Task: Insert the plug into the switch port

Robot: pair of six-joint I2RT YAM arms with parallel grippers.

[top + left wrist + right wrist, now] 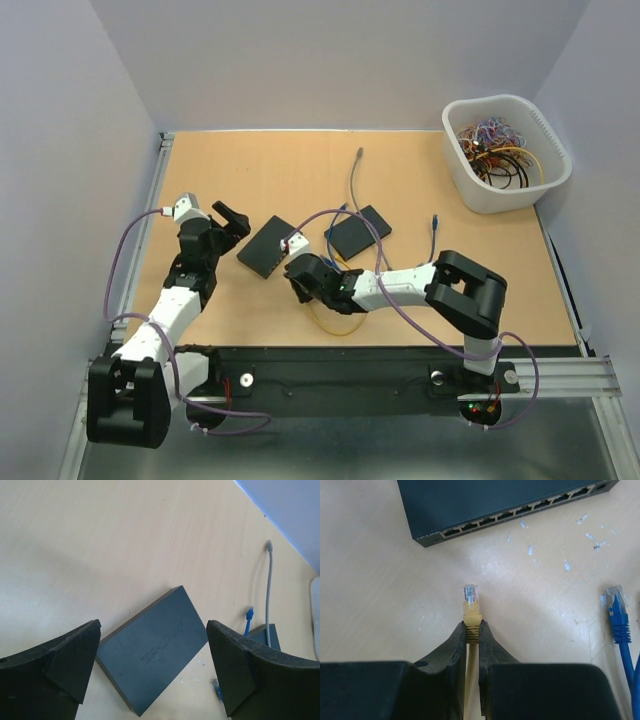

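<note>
From above, the left gripper [232, 217] hangs over the tabletop [250, 165] just left of the switch [268, 247], its jaws spread wide with nothing between them. The left wrist view shows the same dark box from the lid side, framed between the two fingers [65, 665]. A logo is pressed into the lid there, faint but readable as TP-LINK.

Only the right wrist view shows the switch's row of ports along its front edge, which neither other view shows. It also shows the plug [470, 596]: a clear-tipped connector on a yellow cable [470, 680]. The right gripper [471, 628] has its jaws closed on the yellow boot just behind the tip. The plug points at the port face but stands apart from it, with bare tabletop between. From above the gripper hides the plug, and only a yellow loop shows under the arm.

Further right, a second switch [358, 232] lies flat, cut off by a finger in the left wrist view. A grey cable [269, 595] runs up beyond it. A blue plug [617, 615] lies loose at the right edge of the right wrist view. A white bin [470, 180] of tangled cables, seen whole only from above, sits in the far right corner.
</note>
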